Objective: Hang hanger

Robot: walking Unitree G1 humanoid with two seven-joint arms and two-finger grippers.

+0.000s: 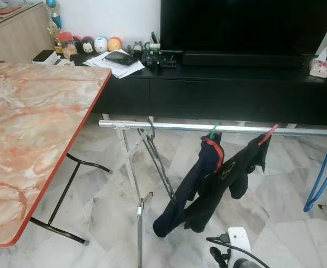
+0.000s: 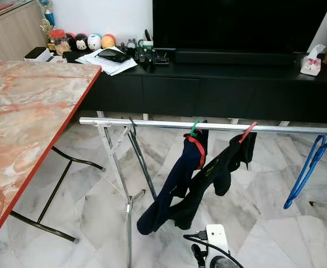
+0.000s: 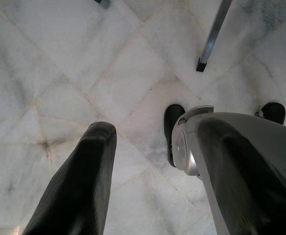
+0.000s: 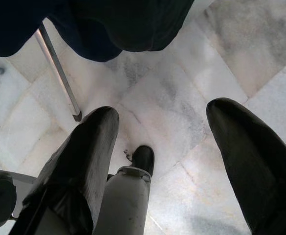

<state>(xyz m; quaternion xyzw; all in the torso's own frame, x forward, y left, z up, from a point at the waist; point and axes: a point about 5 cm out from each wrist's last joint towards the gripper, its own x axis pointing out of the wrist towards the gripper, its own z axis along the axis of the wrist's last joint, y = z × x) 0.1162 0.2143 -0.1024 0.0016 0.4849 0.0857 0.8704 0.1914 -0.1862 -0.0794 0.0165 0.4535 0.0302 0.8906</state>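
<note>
Hanging from the far right end of the silver drying-rack rail (image 1: 219, 128), the blue hanger (image 1: 323, 173) sits well apart from both grippers, to the right of two dark garments clipped on a green hanger and a red hanger (image 2: 195, 146). Low over the pale marble floor (image 3: 59, 73), the left gripper (image 3: 152, 156) and right gripper (image 4: 162, 132) each point downward with their black fingers spread wide and nothing between them. A marble-patterned table (image 1: 29, 128) stands at the left.
</note>
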